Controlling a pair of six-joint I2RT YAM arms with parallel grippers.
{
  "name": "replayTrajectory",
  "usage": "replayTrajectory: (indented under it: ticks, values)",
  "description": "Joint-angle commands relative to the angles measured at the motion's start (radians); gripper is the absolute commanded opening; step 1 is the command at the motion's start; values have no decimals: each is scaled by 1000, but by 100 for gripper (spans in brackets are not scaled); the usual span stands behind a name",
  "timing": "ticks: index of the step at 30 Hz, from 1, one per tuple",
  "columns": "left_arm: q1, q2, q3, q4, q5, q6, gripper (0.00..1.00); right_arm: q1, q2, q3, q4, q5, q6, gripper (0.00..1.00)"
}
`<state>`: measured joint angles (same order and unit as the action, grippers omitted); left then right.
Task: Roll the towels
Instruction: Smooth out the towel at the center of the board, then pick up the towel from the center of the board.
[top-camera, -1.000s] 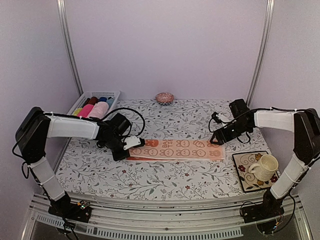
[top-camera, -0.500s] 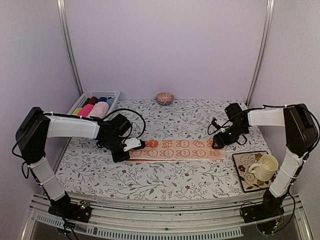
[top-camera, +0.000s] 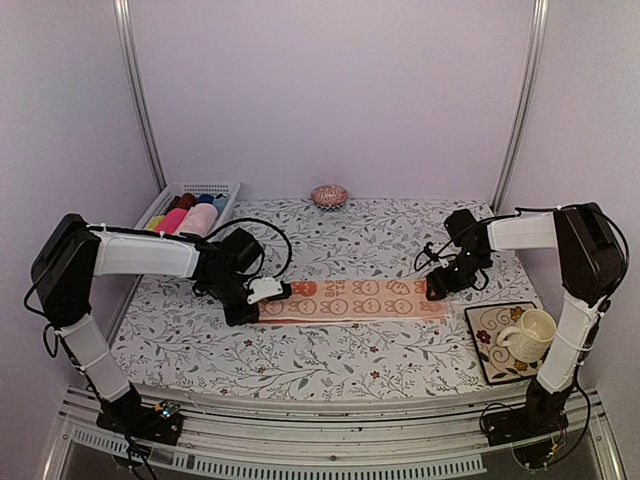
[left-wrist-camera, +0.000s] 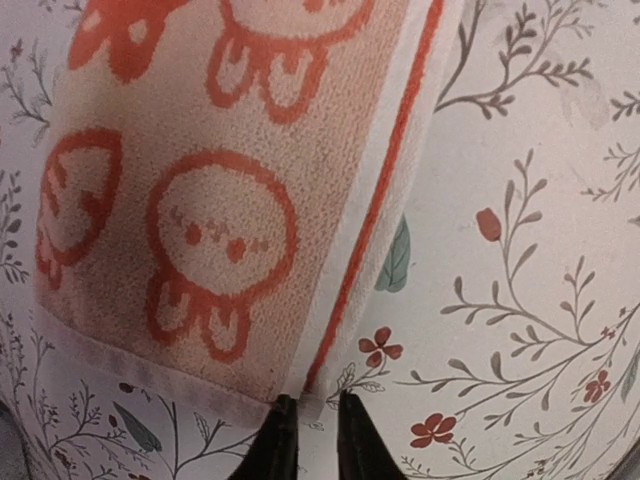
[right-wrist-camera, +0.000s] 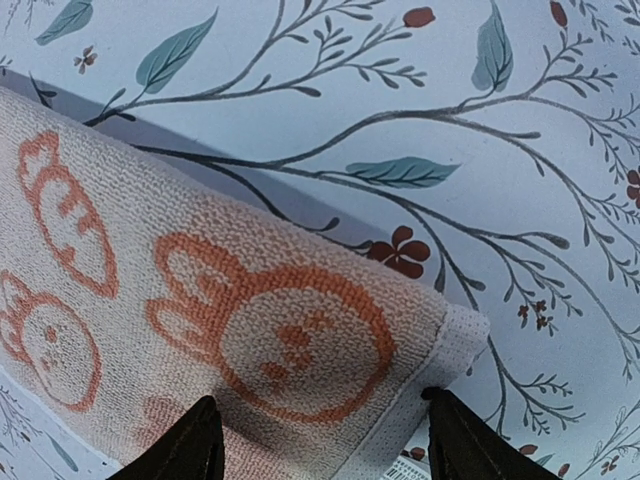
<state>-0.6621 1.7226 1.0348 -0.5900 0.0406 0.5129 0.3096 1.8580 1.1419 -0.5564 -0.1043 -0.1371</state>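
The peach-orange towel (top-camera: 350, 298) lies flat as a long strip across the middle of the table, printed with bunny faces (left-wrist-camera: 215, 230) (right-wrist-camera: 290, 330). My left gripper (top-camera: 262, 293) (left-wrist-camera: 313, 440) is at the towel's left end, its jaws nearly together with the white hem corner loose at their tips. At the right end, my right gripper (top-camera: 432, 290) (right-wrist-camera: 325, 450) stands open, its fingers (right-wrist-camera: 200, 445) wide apart on either side of the corner. A light pink towel (top-camera: 200, 218) lies rolled in the basket.
A white basket (top-camera: 205, 187) at the back left holds several coloured rolled cloths. A patterned tile (top-camera: 490, 330) with a cream cup (top-camera: 530, 333) sits at the near right. A small round pink object (top-camera: 329, 195) rests by the back wall.
My right gripper has swung in and come down onto the towel's right end. The left arm has stayed at the left end, its jaws slightly eased.
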Motion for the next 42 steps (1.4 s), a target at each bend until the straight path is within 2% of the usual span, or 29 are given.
replayTrajectory:
  ticks: [1, 3, 5, 8, 9, 10, 11, 14, 16, 19, 20, 24, 27, 30, 33, 37, 42]
  values:
    - [-12, -17, -8, -16, 27, 9, 31, 2, -7, 26, -18, 22, 8, 71]
    - [-12, -32, -12, -16, 23, 11, 50, 0, -29, 23, -21, 23, 1, 71]
    - [-10, -50, -20, -16, 18, 17, 59, -8, -62, 20, -20, 19, -5, 72]
    - [2, -84, -24, -8, 6, 15, 64, -27, -126, 21, -17, 12, -1, 73]
    - [8, -92, -20, -6, 4, 10, 66, -32, -155, 25, -16, 20, 1, 78]
    - [18, -98, -10, -3, 6, 3, 68, -32, -182, 31, -17, 39, 8, 94]
    - [27, -99, 5, -1, 14, -4, 69, -33, -208, 37, -17, 68, 8, 100]
    - [62, -79, 67, 24, 35, -41, 71, -60, -284, 20, 27, 56, 17, 99]
    - [86, -42, 137, 42, 56, -86, 73, -121, -310, -13, 68, -127, 76, 99]
    - [125, 30, 249, 80, 109, -193, 74, -188, -299, -47, 104, -401, 142, 99]
    - [135, 59, 294, 90, 117, -242, 74, -199, -293, -59, 117, -440, 171, 99]
    - [159, 171, 475, 76, 184, -411, 70, -217, -300, -135, 192, -481, 262, 99]
    - [172, 227, 540, 60, 260, -534, 63, -218, -280, -163, 207, -494, 300, 97]
    - [187, 280, 544, 70, 397, -630, 60, -219, -252, -182, 217, -498, 337, 93]
    - [189, 283, 517, 93, 462, -680, 58, -219, -214, -193, 218, -489, 375, 89]
    - [187, 265, 449, 147, 524, -724, 57, -219, -191, -216, 217, -474, 409, 86]
    - [183, 253, 393, 157, 522, -728, 57, -219, -151, -223, 193, -456, 427, 83]
